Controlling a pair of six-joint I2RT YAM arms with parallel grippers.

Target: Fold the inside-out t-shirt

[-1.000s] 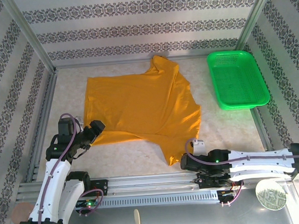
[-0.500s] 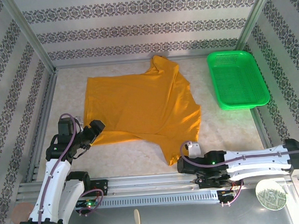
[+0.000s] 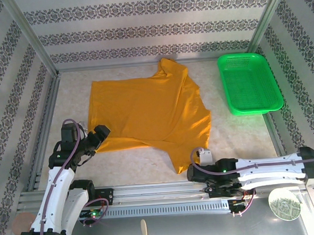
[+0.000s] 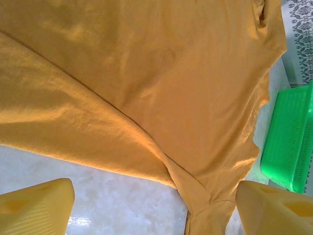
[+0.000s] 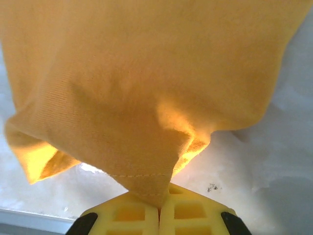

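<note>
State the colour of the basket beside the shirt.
The basket is bright green; the top external view shows it best.

A pale, marbled table (image 3: 143,158) carried two things. A mustard-orange t-shirt (image 3: 146,110) lay spread mostly flat across its middle, with one sleeve pointing toward the far edge, the other toward the near edge, and a few soft creases. A green plastic mesh basket (image 3: 249,85) sat at the far right, apart from the shirt.
</note>
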